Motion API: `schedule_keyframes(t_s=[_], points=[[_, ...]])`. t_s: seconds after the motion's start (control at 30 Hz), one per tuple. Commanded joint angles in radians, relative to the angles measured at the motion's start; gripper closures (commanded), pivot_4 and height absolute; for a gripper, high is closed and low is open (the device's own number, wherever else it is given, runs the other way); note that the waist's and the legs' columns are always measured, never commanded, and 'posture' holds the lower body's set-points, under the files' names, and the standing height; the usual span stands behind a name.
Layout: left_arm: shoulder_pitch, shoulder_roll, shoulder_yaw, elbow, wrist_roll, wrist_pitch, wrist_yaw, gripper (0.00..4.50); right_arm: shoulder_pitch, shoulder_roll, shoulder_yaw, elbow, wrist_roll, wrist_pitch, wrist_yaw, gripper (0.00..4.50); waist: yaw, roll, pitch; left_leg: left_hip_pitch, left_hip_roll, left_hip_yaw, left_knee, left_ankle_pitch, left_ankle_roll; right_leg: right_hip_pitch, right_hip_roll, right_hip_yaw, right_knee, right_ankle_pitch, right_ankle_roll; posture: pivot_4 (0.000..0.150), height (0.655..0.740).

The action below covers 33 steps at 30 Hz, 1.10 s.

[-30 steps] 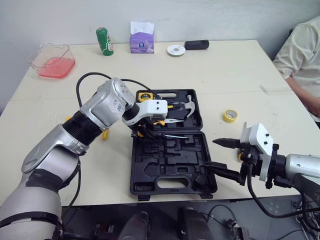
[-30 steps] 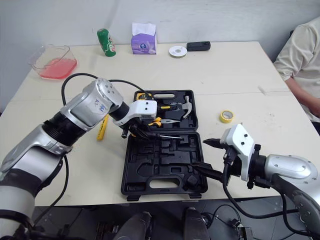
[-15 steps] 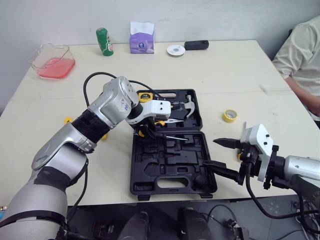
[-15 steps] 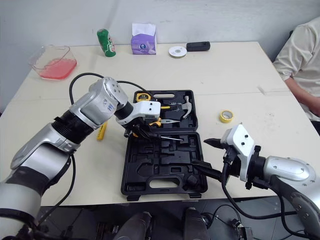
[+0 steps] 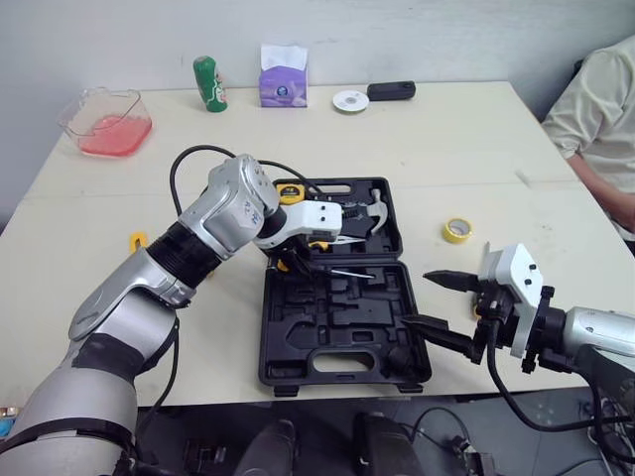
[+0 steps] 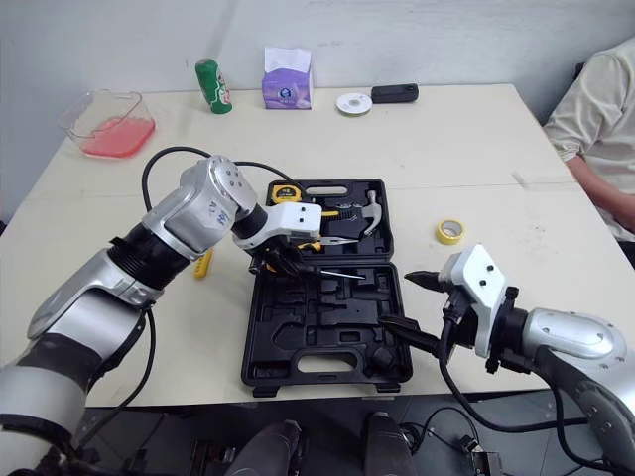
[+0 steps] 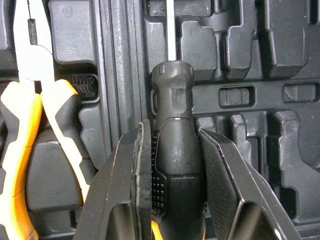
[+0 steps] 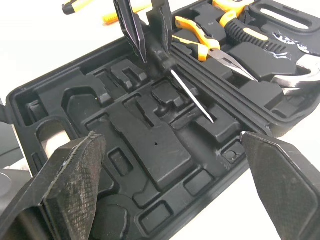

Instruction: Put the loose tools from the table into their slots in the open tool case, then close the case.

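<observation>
The black tool case [image 5: 337, 327] lies open at the table's near middle. My left gripper [image 5: 296, 262] is shut on a black-handled screwdriver [image 7: 172, 150] at the case's hinge line. Its thin shaft [image 5: 349, 274] points right across the moulded slots of the near half. The far half holds yellow-handled pliers [image 7: 30, 115], a hammer [image 5: 375, 213] and a tape measure [image 5: 288, 191]. My right gripper [image 5: 421, 299] hangs open just off the case's right edge, its fingers [image 8: 75, 170] wide apart with nothing between them.
A loose yellow tool [image 6: 203, 263] and another yellow piece [image 5: 137, 240] lie left of the case. A yellow tape roll [image 5: 456, 230] sits to its right. At the far edge stand a green can [image 5: 207, 83], tissue box [image 5: 283, 74] and pink container [image 5: 104, 119]. A person [image 5: 600, 109] sits at the right.
My left gripper has shifted a little to the right with the screwdriver, staying over the case's hinge line. The right gripper has barely moved and stays open.
</observation>
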<state>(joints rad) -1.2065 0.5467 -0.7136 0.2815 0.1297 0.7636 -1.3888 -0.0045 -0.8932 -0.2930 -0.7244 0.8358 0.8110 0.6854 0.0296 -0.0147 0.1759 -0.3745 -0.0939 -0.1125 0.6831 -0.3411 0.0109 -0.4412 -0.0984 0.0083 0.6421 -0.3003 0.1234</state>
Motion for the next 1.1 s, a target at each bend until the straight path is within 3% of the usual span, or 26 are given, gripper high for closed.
schedule_keyframes(t_s=[0.03,0.5,0.57,0.73,0.87,1.0,1.1], points=[[0.026,-0.005,-0.036,-0.006,0.022,0.063,-0.024,3.49,-0.011,0.004,-0.026,-0.027,0.02,-0.019,-0.001,0.0,-0.001,0.0,0.0,0.0,0.0,0.0,0.0,0.0,0.0,0.0,0.0,0.0,0.0,0.0,0.0,0.15,0.74],[-0.004,-0.049,-0.018,0.027,0.017,0.099,0.001,3.49,-0.023,0.012,-0.026,-0.028,0.043,-0.014,-0.016,0.0,0.012,0.0,0.0,0.001,-0.001,0.0,0.001,0.0,0.0,0.001,0.001,0.0,0.0,0.0,0.0,0.15,0.74],[-0.023,-0.048,0.014,0.012,-0.008,0.109,-0.016,2.43,-0.021,0.009,-0.025,-0.028,0.047,-0.013,-0.013,0.0,0.018,0.0,0.0,0.001,-0.001,0.0,0.001,0.0,0.0,0.001,0.001,0.0,0.0,0.0,0.0,0.15,0.74],[-0.052,0.0,0.114,-0.034,-0.056,0.058,-0.026,0.29,-0.013,0.005,-0.015,-0.038,0.056,-0.012,-0.009,0.0,0.021,0.0,0.0,0.0,-0.001,0.0,0.001,0.0,0.0,0.001,0.001,0.0,0.0,0.0,0.0,0.15,0.74],[0.023,0.026,0.221,-0.075,-0.129,-0.051,-0.03,0.29,-0.019,0.005,-0.012,-0.041,0.064,-0.012,-0.013,0.0,0.014,0.0,0.0,0.0,0.001,0.0,0.0,0.0,0.0,-0.001,0.0,0.001,0.0,0.0,0.0,0.15,0.74],[0.171,0.002,0.363,-0.076,-0.205,-0.203,0.055,0.29,-0.029,0.008,-0.01,-0.032,0.067,-0.019,-0.013,0.0,0.011,0.001,0.0,0.001,0.001,0.0,0.0,0.0,0.0,-0.001,-0.001,0.001,0.001,0.0,0.0,0.15,0.74],[0.269,-0.055,0.482,-0.028,-0.289,-0.342,0.103,1.15,-0.047,0.014,0.002,-0.022,0.067,-0.021,-0.017,0.0,0.013,0.0,0.0,0.0,0.001,0.0,0.001,0.0,0.0,-0.001,-0.001,0.001,0.0,0.0,0.0,0.15,0.74]])
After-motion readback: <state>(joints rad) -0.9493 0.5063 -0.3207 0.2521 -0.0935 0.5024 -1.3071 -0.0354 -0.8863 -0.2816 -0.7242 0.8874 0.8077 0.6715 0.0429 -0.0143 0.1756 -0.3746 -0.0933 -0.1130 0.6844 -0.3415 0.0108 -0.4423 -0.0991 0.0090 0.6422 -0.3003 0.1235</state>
